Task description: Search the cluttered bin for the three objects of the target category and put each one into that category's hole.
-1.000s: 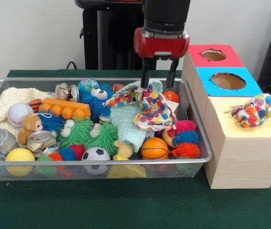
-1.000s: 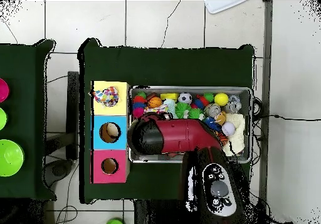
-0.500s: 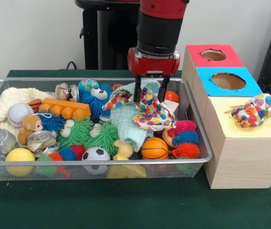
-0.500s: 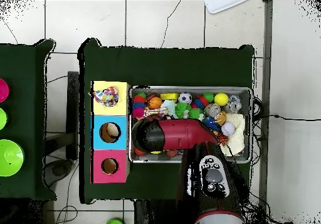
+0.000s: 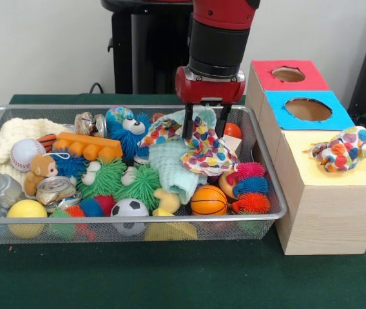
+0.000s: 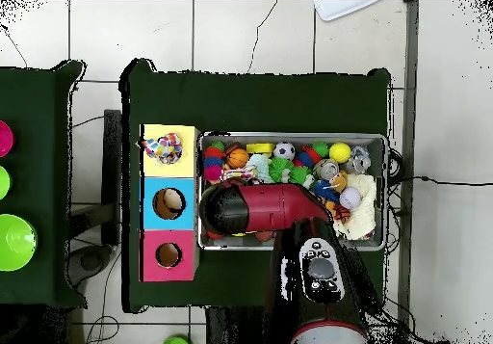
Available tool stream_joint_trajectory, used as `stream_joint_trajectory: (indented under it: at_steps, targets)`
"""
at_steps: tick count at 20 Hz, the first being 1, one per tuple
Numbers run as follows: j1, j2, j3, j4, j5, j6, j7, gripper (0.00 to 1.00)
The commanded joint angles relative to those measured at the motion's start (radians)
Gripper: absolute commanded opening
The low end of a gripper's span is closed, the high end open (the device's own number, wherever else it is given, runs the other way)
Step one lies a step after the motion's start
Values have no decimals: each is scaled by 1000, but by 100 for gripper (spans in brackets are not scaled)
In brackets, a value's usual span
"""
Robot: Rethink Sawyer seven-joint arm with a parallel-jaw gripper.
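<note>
Polka-dot cloth [image 5: 203, 147]: soft, crumpled fabric with many-coloured dots, draped over a pale green knitted cloth [image 5: 173, 168] near the wire bin's [image 5: 131, 225] right end, toward its back rim. Gripper [image 5: 205, 129] has its two dark fingers down either side of a raised fold, open, not pinching the polka-dot cloth. A second dotted bundle [image 5: 346, 149] lies on the yellow top of the wooden box [image 5: 328, 212], beside the blue panel's round hole [image 5: 308, 109]. Around it in the bin: spiky rubber balls, a small basketball [image 5: 208, 201], a soccer ball [image 5: 129, 208], an orange block [image 5: 87, 145].

Overhead view: the arm [image 6: 274, 211] covers the cloth and gripper; yellow-top bundle [image 6: 165, 147] visible.
</note>
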Motion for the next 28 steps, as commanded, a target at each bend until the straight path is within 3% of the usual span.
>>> stream_joint_trajectory:
  at_steps: [1, 12, 13, 15, 24, 27, 28]
  targets:
    - [-7, 30, 3, -19, -23, -7, 105, 100]
    - [-24, 76, 39, 1, -19, -97, 118, 100]
    - [-21, 78, 37, -1, -25, -98, 112, 0]
    - [-30, 79, 44, 7, -31, -137, 110, 0]
    - [-66, -14, 103, 68, 10, -66, 72, 0]
    - [-156, -100, 223, 137, 72, -9, 22, 0]
    - [-220, -136, 305, 174, 122, 17, 5, 0]
